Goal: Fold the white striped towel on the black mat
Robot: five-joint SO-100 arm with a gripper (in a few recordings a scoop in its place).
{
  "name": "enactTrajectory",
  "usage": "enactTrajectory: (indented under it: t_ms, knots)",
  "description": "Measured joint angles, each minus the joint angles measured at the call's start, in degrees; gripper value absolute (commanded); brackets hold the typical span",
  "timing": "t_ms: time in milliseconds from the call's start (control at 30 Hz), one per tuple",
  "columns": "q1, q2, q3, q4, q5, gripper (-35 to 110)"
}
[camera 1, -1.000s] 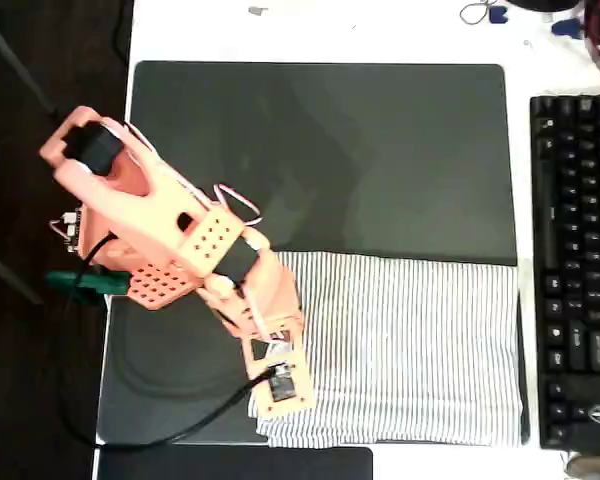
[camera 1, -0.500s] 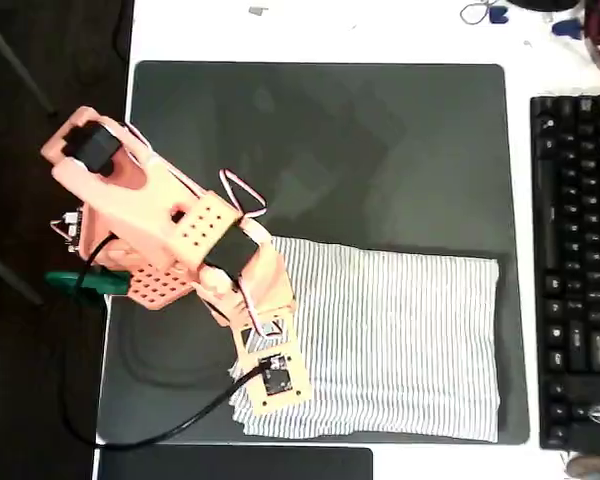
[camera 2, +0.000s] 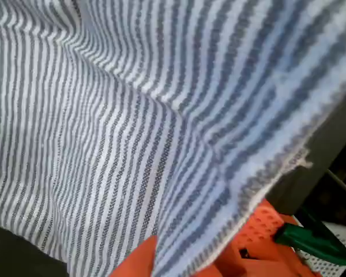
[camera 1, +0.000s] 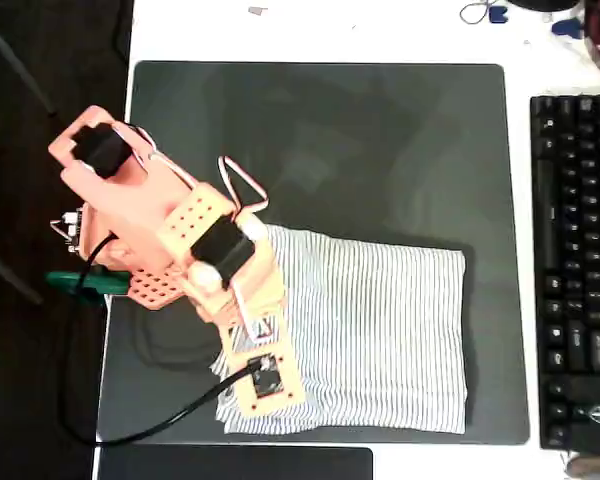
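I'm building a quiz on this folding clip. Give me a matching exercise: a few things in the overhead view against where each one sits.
Things:
1. white striped towel
2. black mat
3. keyboard
4. orange arm

Places:
A. along the right edge of the picture
B. reaching in from the left, over the towel's left end
C. on the lower half of the mat
D. flat on the white table, under the towel

Pairs: 1-C, 2-D, 3-A, 4-B

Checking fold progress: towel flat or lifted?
Partly lifted: the white striped towel drapes over the gripper in the wrist view; its right part lies flat on the black mat.
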Motion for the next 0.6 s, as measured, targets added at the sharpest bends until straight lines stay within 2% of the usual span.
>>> enactTrajectory:
  t_ms: [333,600]
  knots:
    - [-12.6,-22.3,-21.4,-0.1,11.6,0]
    - [-19.7,-44.7,-42.6,-1.8,16.9,0]
